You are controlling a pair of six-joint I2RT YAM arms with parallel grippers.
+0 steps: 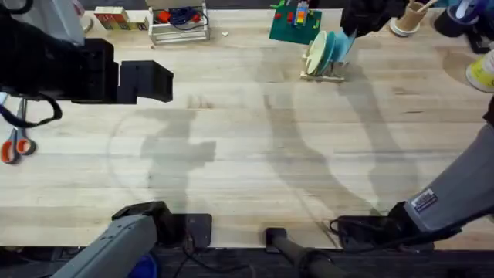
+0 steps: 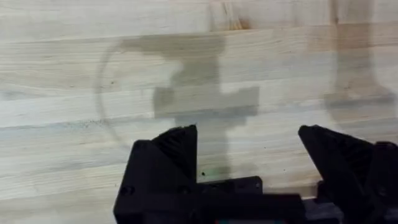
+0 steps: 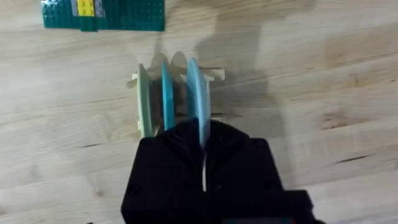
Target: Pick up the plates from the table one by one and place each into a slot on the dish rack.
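Note:
The dish rack (image 1: 324,74) (image 3: 214,76) stands at the table's (image 1: 255,154) far side, right of the middle. Three plates stand upright in it side by side: a cream one (image 3: 143,102) (image 1: 315,54), a teal one (image 3: 167,93) and a light blue one (image 3: 193,90) (image 1: 340,46). My right gripper (image 3: 204,142) (image 1: 353,29) is over the rack, shut on the rim of the light blue plate, which stands between the pegs. My left gripper (image 2: 249,140) (image 1: 150,80) hangs open over bare wood at the left, holding nothing.
Behind the rack lies a green brick baseplate (image 1: 292,23) (image 3: 102,14). A white wire-frame stand (image 1: 179,25) and wooden blocks (image 1: 117,17) sit at the far left. Orange-handled scissors (image 1: 14,147) lie at the left edge. A cup (image 1: 407,18) stands at the far right.

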